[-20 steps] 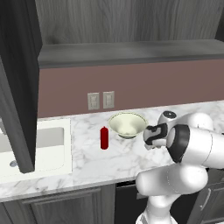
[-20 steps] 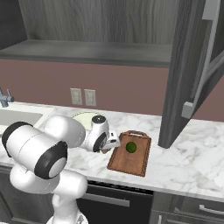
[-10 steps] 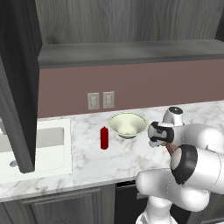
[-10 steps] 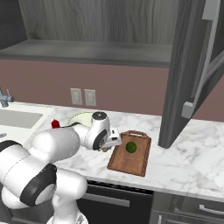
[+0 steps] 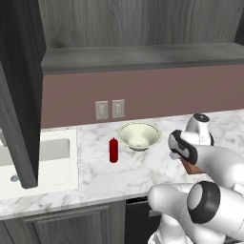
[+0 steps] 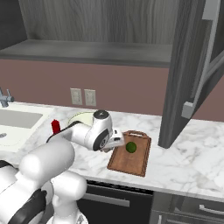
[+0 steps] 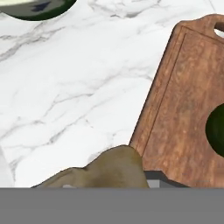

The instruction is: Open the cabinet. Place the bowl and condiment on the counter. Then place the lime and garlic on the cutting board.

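Cabinet (image 6: 188,65) open, bowl (image 5: 138,136) and condiment (image 5: 113,150) on the desk (image 5: 95,174), lime (image 6: 131,147) on the cutting board (image 6: 131,158); garlic (image 7: 109,168) between the fingers (image 7: 151,181) at the board's edge, grip unclear, not yet placed.

A home kitchen, plainly. A white marble counter (image 5: 95,174) runs along a dusky pink wall, and everything sits around it: a white sink (image 5: 28,162) sunk into its left end, two wall sockets (image 5: 109,109) just above it, dark wood-grain cabinet (image 6: 192,74) doors hanging open overhead, dark drawers (image 6: 188,212) below. On it rest a bowl (image 5: 138,136), a red squeeze bottle (image 5: 113,150) and a wooden cutting board (image 6: 131,153).
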{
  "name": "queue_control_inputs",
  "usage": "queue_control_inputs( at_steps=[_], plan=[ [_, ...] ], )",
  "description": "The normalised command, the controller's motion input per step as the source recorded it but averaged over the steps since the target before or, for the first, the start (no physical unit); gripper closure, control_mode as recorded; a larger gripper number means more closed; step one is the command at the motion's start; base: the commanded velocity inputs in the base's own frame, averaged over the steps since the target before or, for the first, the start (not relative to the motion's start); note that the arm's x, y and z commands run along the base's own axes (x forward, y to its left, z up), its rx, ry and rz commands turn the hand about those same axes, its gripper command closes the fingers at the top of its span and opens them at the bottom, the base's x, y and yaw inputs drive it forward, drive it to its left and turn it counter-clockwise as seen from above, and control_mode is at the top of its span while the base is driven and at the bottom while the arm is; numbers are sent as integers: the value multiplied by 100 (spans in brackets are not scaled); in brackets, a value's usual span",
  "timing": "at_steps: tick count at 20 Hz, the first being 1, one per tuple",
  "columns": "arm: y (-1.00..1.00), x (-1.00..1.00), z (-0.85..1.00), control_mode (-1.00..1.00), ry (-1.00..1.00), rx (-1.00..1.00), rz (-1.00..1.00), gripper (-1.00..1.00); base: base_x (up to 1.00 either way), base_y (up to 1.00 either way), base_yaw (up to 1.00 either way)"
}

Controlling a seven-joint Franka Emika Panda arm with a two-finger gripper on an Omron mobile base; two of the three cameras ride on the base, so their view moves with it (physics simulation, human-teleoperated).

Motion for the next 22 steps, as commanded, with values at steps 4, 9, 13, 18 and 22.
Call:
queue_control_inputs(
  at_steps=[4,9,13,18,22],
  plan=[
    [-18,-22,23,-100,0,0,-3,100,0,0,0],
    [-16,-16,13,-100,0,0,-2,100,0,0,0],
    [-14,-3,3,-100,0,0,-3,100,0,0,0],
    [-20,0,0,-100,0,0,0,100,0,0,0],
    [-27,-2,0,-100,0,0,-2,100,0,0,0]
  ],
)
